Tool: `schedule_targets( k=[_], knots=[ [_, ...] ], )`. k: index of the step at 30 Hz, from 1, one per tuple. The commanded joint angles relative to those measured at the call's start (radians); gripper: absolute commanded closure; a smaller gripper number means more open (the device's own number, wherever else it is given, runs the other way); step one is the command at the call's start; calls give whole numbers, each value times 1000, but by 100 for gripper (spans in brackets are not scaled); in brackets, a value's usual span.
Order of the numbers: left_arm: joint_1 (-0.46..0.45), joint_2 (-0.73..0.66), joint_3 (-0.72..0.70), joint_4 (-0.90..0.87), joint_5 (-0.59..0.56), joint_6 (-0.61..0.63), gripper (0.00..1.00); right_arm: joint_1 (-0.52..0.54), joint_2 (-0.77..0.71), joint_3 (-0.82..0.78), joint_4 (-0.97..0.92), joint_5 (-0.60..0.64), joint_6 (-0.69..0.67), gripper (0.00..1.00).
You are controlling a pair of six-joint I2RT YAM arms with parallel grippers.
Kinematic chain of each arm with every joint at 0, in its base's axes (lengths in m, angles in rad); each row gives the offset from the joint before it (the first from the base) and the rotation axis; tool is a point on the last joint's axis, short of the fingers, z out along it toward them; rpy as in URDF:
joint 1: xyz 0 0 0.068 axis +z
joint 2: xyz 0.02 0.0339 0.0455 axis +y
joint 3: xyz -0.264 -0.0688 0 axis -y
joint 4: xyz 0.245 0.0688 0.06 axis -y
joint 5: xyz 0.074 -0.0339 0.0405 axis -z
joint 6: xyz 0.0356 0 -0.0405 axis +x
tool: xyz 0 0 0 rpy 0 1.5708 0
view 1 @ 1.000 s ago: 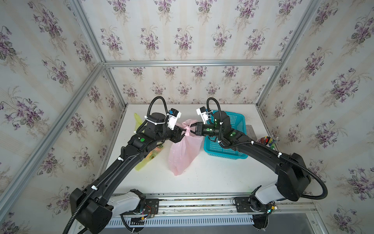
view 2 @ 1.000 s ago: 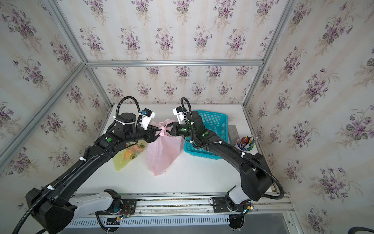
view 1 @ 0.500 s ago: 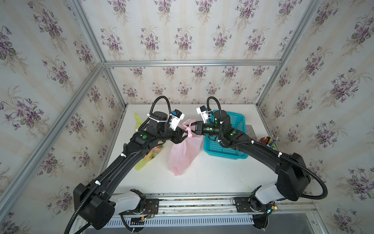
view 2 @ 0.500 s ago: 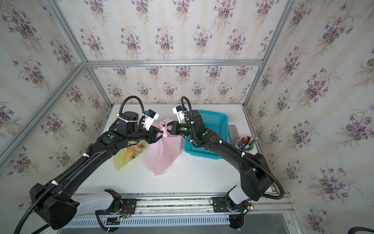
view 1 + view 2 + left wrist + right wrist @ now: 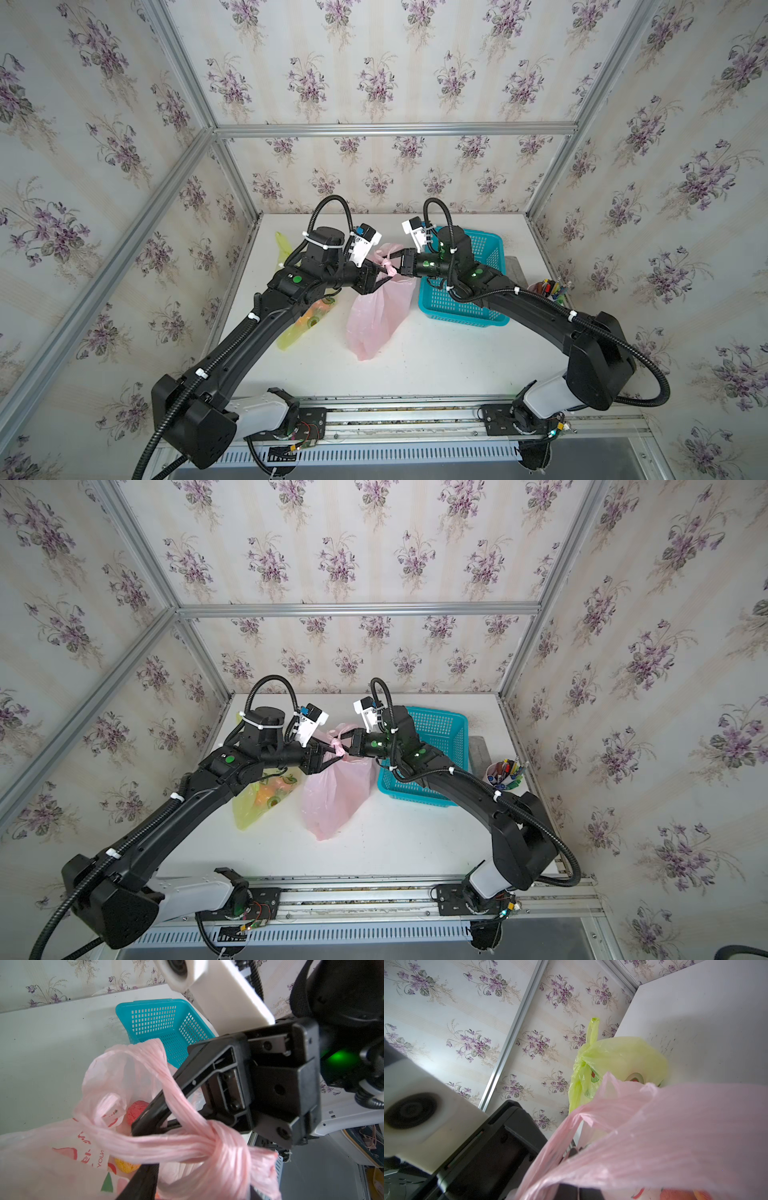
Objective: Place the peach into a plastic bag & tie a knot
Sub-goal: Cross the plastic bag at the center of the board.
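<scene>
Right claw (image 5: pixel 397 267) tight on pink bag (image 5: pixel 376 320) — left claw (image 5: pixel 374 281) half-spread

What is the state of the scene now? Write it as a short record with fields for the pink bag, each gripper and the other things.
pink bag: bottom on the table, top held up
knot: tied in the handles, between the two grippers
inside: a red lumpy item, a yellow item
right gripper: shut on the pink bag beside the knot
left gripper: open, jaws on either side of the knot
yellow-green bag: tied, partly under the left arm
teal basket: partly under the right arm
pen cup: beside the basket
</scene>
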Motion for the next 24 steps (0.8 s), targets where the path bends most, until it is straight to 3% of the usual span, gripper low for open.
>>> schedule_targets(
  k=[1, 6, 24],
  knots=[
    [1, -9, -9, 74, -1, -33, 52, 4, -3, -5, 28, -2, 6, 100],
    [4, -10, -11, 104, 8, -65, 53, 8, -10, -25, 32, 2, 7, 100],
    [23, -58, -31, 155, -123, -143, 52, 55, -19, -42, 24, 28, -6, 100]
  ],
)
